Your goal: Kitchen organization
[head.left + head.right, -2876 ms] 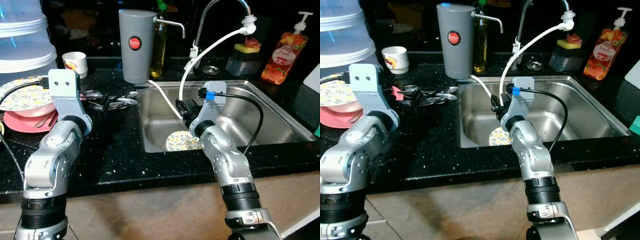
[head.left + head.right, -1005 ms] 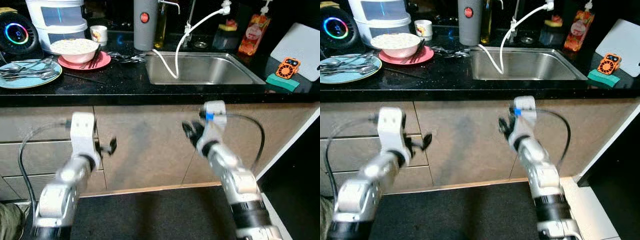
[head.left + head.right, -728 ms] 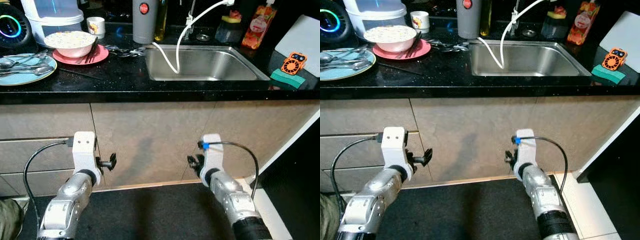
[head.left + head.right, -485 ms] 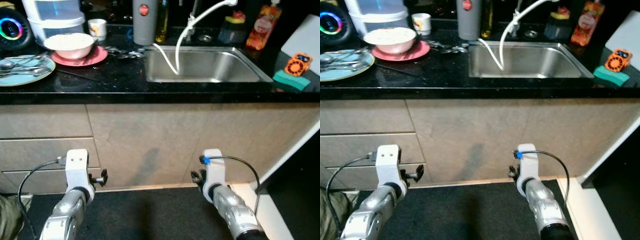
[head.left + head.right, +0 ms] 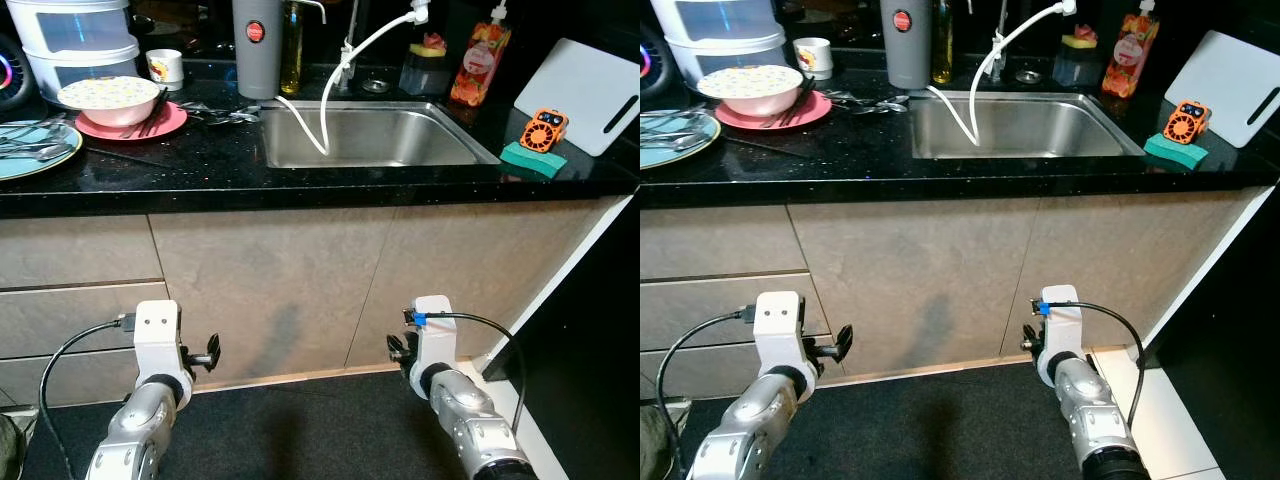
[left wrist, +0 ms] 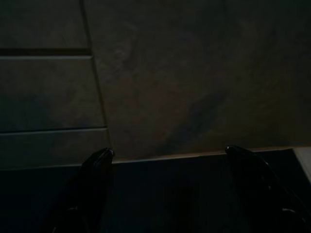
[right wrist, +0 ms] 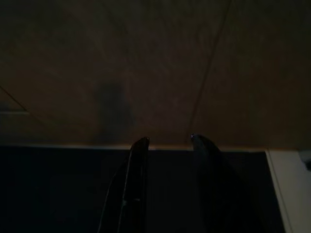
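I stand back from the black counter. On its left are a floral bowl on a pink plate, a blue plate carrying cutlery, and loose spoons beside the steel sink. My left gripper hangs low before the cabinet drawers, open and empty, its tips wide apart in the left wrist view. My right gripper hangs low before the cabinet doors, open with a narrower gap, holding nothing.
A grey canister, a white cup, stacked clear containers and a soap bottle line the counter's back. A white hose drops into the sink. A white cutting board, an orange gadget and a green sponge lie right. Dark mat underfoot.
The camera has pulled back from the sink, where my right gripper was by a floral plate. Both arms have dropped from counter height to the cabinet fronts, and the view has shifted right.
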